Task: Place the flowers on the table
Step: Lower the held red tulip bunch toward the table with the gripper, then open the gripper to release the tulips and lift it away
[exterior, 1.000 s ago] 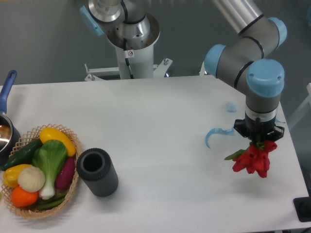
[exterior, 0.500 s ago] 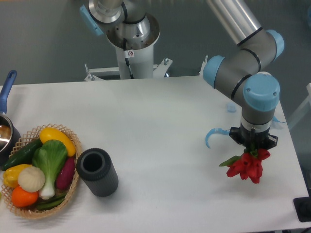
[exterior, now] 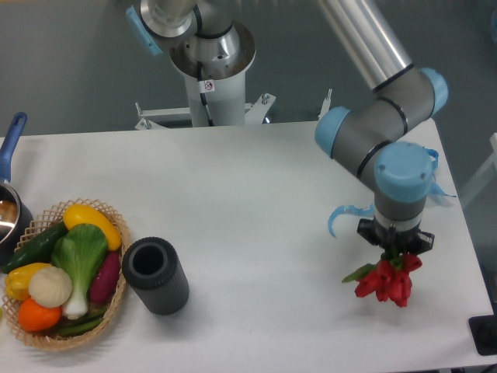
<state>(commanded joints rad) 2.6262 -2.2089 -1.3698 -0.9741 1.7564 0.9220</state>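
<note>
The flowers [exterior: 386, 281], a small bunch of red tulips with green stems and a leaf sticking out to the left, hang head-down at the right side of the white table [exterior: 256, 202]. My gripper [exterior: 394, 250] points straight down and is shut on the stems; its fingers are mostly hidden under the wrist. The tulip heads are close over the tabletop; I cannot tell whether they touch it.
A dark cylinder [exterior: 156, 275] lies at the front left beside a wicker basket [exterior: 116, 299] of vegetables. A pot with a blue handle [exterior: 9, 148] is at the left edge. A blue curved scrap [exterior: 342, 216] lies left of my gripper. The table's right edge is near.
My gripper has moved left and toward the front edge with the flowers in it, and they now sit lower, nearer the tabletop.
</note>
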